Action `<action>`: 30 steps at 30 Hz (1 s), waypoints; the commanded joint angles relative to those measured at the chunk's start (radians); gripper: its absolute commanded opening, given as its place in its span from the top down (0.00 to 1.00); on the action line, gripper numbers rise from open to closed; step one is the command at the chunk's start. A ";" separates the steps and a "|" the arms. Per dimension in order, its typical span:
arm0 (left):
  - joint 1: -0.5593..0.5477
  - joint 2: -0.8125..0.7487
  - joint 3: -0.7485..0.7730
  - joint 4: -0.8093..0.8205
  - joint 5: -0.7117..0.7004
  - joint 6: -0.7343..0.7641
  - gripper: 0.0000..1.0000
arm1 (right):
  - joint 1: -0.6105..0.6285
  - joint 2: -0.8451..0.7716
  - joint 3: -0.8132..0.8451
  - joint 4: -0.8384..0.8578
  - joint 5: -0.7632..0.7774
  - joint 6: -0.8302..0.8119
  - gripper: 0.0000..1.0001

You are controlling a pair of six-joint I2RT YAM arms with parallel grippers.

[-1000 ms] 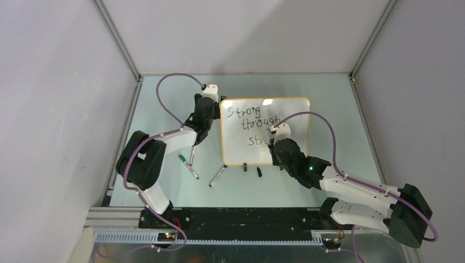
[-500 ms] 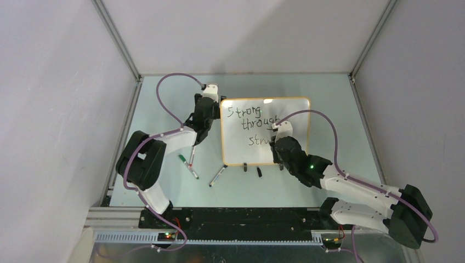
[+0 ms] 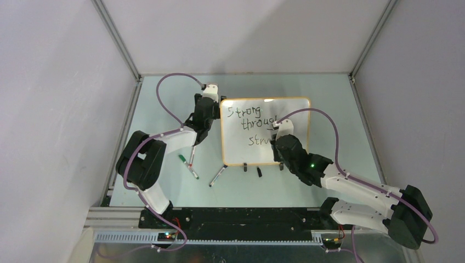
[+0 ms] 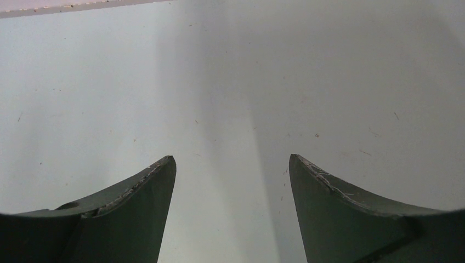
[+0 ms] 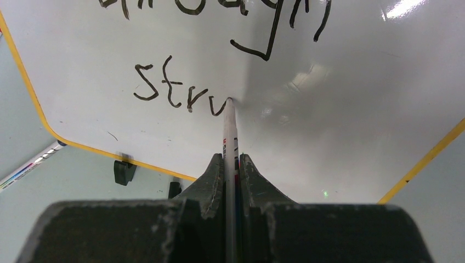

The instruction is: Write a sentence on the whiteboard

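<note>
The whiteboard (image 3: 241, 152) stands mid-table, with an orange-yellow rim. The sentence (image 3: 253, 117) on it reads "Strong", "through" and, lower, "stru" (image 5: 175, 94). My right gripper (image 5: 231, 160) is shut on a thin white marker (image 5: 230, 129), whose tip touches the whiteboard (image 5: 351, 131) at the end of the "u". From above, the right gripper (image 3: 274, 141) hides the end of the bottom line. My left gripper (image 4: 232, 162) is open and holds nothing, over bare table. In the top view the left gripper (image 3: 214, 102) is beside the board's top left corner.
Loose markers lie left of the board's bottom edge: a green-capped one (image 3: 182, 159), one beside it (image 3: 192, 170) and a third (image 3: 217, 176). A black cap (image 3: 259, 171) and a black clip foot (image 3: 245, 166) sit at the bottom rim. Grey walls enclose the table.
My right gripper has shifted slightly toward the top of the board with the marker, its tip still on the bottom line. The left arm has not moved.
</note>
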 commanded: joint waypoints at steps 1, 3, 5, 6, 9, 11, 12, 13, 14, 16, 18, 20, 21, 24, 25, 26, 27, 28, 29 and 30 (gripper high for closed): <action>-0.002 -0.018 -0.001 0.039 0.012 -0.001 0.18 | -0.009 -0.004 0.040 -0.002 0.026 0.001 1.00; -0.003 -0.018 -0.001 0.040 0.012 -0.001 0.18 | -0.009 0.001 0.039 -0.011 0.023 0.010 1.00; -0.002 -0.018 -0.001 0.040 0.012 -0.001 0.18 | -0.008 0.003 0.040 -0.019 0.019 0.015 1.00; -0.002 -0.017 -0.001 0.040 0.012 -0.001 0.18 | -0.009 0.003 0.040 -0.021 0.015 0.017 1.00; -0.002 -0.018 -0.001 0.039 0.010 -0.001 0.18 | -0.009 0.005 0.040 -0.031 0.005 0.027 1.00; -0.003 -0.017 -0.002 0.040 0.012 -0.001 0.18 | -0.008 0.007 0.040 -0.038 0.003 0.032 1.00; -0.002 -0.017 -0.001 0.039 0.012 -0.001 0.18 | -0.007 0.007 0.040 -0.042 0.002 0.033 1.00; -0.002 -0.018 0.000 0.039 0.012 -0.002 0.18 | -0.007 0.007 0.040 -0.044 0.001 0.034 1.00; -0.002 -0.017 -0.001 0.039 0.011 -0.002 0.18 | -0.006 0.008 0.040 -0.048 0.002 0.035 1.00; -0.002 -0.019 -0.002 0.039 0.010 -0.001 0.19 | -0.005 0.008 0.040 -0.052 -0.002 0.038 1.00; -0.002 -0.018 -0.001 0.038 0.011 -0.001 0.18 | -0.006 0.011 0.040 -0.056 -0.004 0.039 1.00; -0.002 -0.017 -0.001 0.039 0.011 -0.001 0.18 | -0.006 0.013 0.040 -0.059 -0.008 0.042 1.00; -0.003 -0.017 -0.001 0.038 0.012 -0.001 0.18 | -0.005 0.014 0.040 -0.061 -0.008 0.041 1.00; -0.002 -0.018 -0.002 0.039 0.012 -0.001 0.18 | -0.006 0.015 0.040 -0.071 -0.009 0.044 1.00; -0.002 -0.018 -0.002 0.038 0.012 -0.001 0.18 | -0.005 0.016 0.040 -0.074 -0.010 0.044 1.00; -0.002 -0.018 -0.002 0.038 0.012 -0.001 0.18 | -0.004 0.016 0.040 -0.077 -0.009 0.045 1.00; -0.002 -0.017 -0.001 0.039 0.011 -0.001 0.18 | -0.004 0.016 0.040 -0.081 -0.009 0.048 1.00; -0.002 -0.017 -0.002 0.039 0.011 -0.002 0.18 | -0.003 0.016 0.040 -0.083 -0.008 0.049 1.00; -0.002 -0.019 -0.001 0.039 0.012 -0.001 0.18 | -0.003 0.016 0.040 -0.084 -0.008 0.050 1.00; -0.002 -0.018 -0.002 0.039 0.012 -0.002 0.18 | -0.001 0.015 0.040 -0.085 -0.007 0.049 1.00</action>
